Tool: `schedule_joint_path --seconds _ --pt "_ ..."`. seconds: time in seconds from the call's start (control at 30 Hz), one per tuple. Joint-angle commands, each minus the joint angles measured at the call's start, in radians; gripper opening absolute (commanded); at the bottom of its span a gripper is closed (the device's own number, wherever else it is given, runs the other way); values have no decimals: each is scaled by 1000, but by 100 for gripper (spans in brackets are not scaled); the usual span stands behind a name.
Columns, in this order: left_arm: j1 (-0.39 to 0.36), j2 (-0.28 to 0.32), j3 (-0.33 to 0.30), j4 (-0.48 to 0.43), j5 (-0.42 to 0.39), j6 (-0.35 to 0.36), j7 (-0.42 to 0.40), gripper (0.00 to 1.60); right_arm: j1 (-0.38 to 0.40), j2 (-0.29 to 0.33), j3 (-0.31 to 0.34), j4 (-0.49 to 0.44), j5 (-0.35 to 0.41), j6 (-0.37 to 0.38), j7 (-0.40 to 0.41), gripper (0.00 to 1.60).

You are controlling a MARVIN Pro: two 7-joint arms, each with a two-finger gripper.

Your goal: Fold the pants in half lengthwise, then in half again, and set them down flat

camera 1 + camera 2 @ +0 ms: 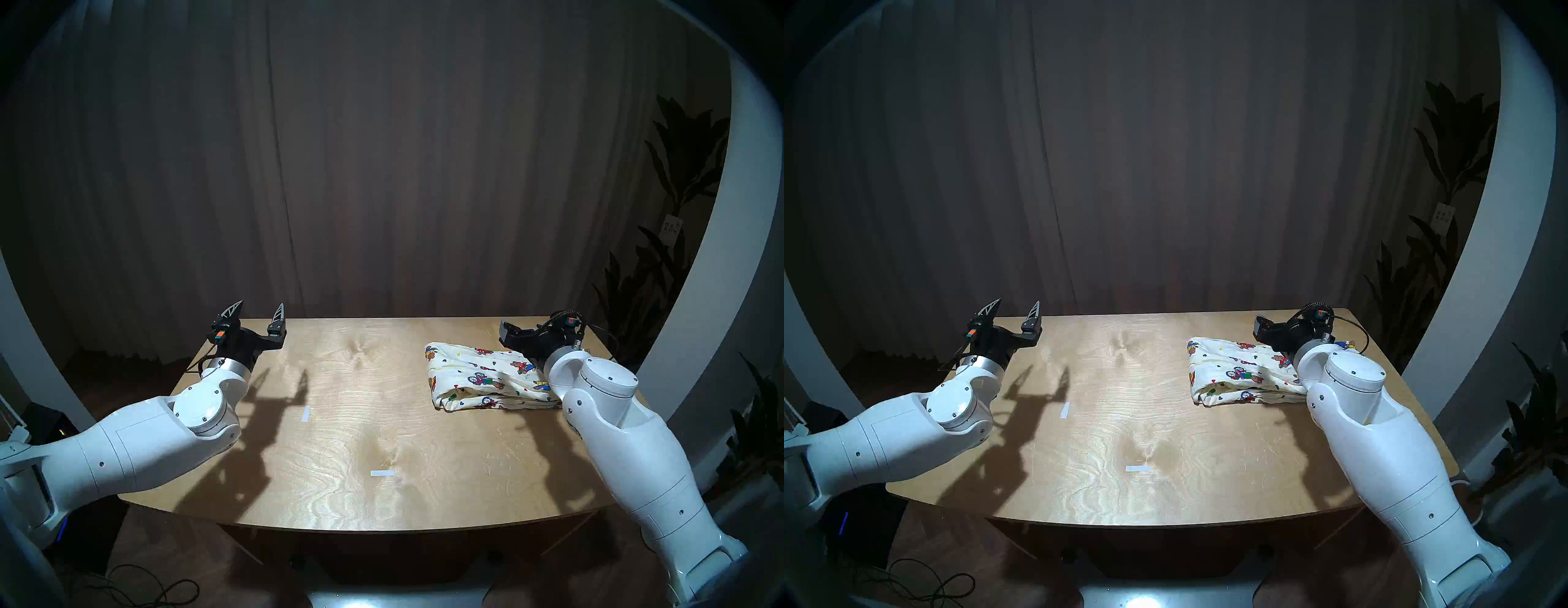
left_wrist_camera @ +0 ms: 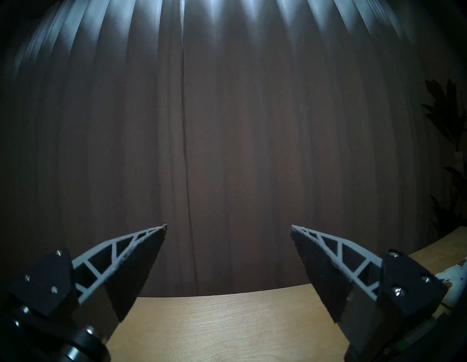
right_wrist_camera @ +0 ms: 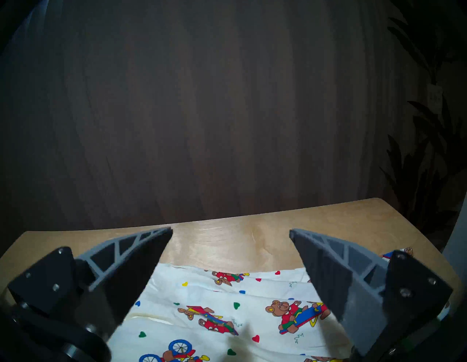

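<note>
The pants [image 1: 479, 378] lie folded in a compact bundle on the far right of the wooden table [image 1: 360, 424]; they are cream cloth printed with bears, bicycles and hearts. They also show in the right head view [image 1: 1242, 373]. My right gripper [image 3: 230, 229] is open and empty, high over the pants [image 3: 227, 311], fingers pointing toward the far table edge. My left gripper [image 1: 260, 304] is open and empty, raised over the table's far left corner, well apart from the pants. It also shows in the left wrist view [image 2: 228, 226]; a sliver of pants [image 2: 457, 280] shows there at the right edge.
Two white tape marks [image 1: 305, 414] [image 1: 382, 473] are on the table. A dark curtain [image 1: 382, 170] hangs behind the far edge. A plant [image 1: 679, 212] stands at the right. Cables [image 1: 140, 588] lie on the floor.
</note>
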Motion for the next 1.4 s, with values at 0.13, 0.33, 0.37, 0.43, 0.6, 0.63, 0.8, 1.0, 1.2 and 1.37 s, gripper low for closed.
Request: schedule_joint_path --seconds 0.13,0.33,0.37,0.43,0.6,0.63,0.8,1.0,1.2,1.37 --pt "-49 -18 -28 53 -94 -20 -162 160 106 -57 -57 59 -106 -103 -45 160" --pt "-62 -33 -41 99 -170 -21 -275 160 148 -88 -99 124 -165 -161 -70 160" --pt "-64 -36 -45 108 -188 -22 -297 160 155 -94 -106 138 -174 -172 -74 160" --pt "-66 -49 -54 129 -235 -27 -348 160 175 -114 -123 178 -196 -208 -84 160" --pt "-59 -63 -69 156 -298 -47 -422 160 205 -142 -133 238 -206 -260 -86 160" --pt "-56 -66 -72 160 -313 -54 -442 160 214 -151 -129 255 -191 -269 -76 160" --pt "-33 -83 -82 173 -363 -90 -497 160 256 -161 -113 316 -136 -283 -22 160" --pt "-17 -108 -86 180 -405 -121 -511 160 311 -185 -82 389 -25 -245 60 160" --pt "-20 -94 -79 179 -394 -119 -509 160 336 -182 -94 419 -9 -234 99 160" --pt "-37 -65 -61 154 -356 -74 -477 160 342 -184 -102 438 -6 -234 120 160"
